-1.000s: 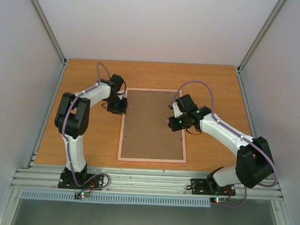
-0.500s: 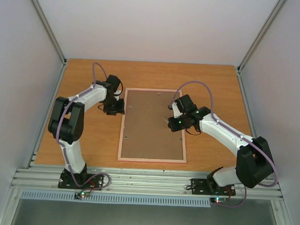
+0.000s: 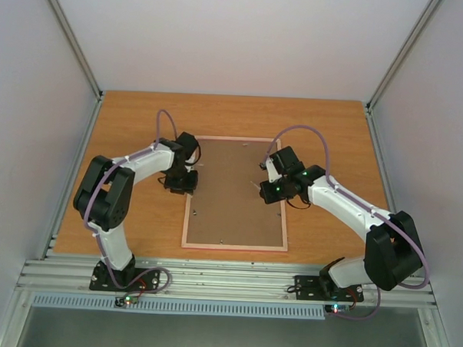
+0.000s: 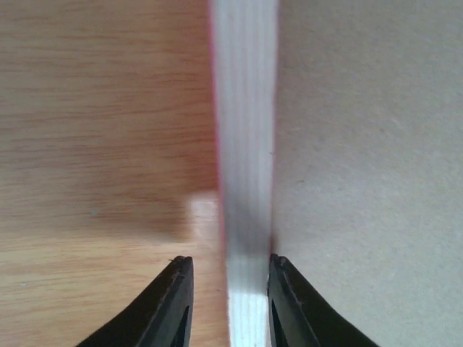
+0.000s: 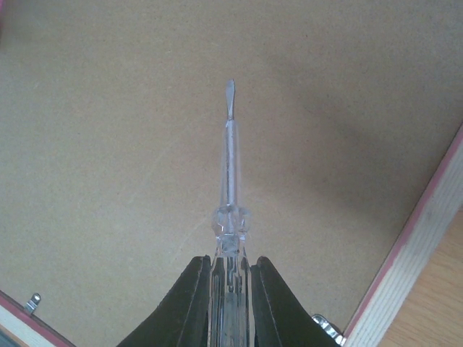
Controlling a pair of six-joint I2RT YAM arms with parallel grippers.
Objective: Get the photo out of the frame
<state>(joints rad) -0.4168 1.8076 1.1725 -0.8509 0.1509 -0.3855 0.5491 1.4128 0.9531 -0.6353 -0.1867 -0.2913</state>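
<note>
Brown board upward, the frame (image 3: 230,212) lies face-down, central on the desk (image 3: 133,131), pale pink rim around it. The left hand (image 4: 230,262) straddles that rim at 10 o'clock, slightly parted, gripping nothing. The right hand (image 5: 231,264), at 3 o'clock, clamps a clear screwdriver (image 5: 228,144) over the board.

The frame (image 3: 236,208) shows a plain speckled brown board on its back, ringed by a pale pink rim. Close up, the rim is cream with faint lengthwise stripes and a thin red-pink outer edge. The table (image 3: 141,123) is orange wood grain. The screwdriver (image 5: 228,166) is clear plastic with a silvery tip. The left arm (image 3: 136,155) and right arm (image 3: 353,209) are white with black joints and lilac cables (image 3: 303,128).
</note>
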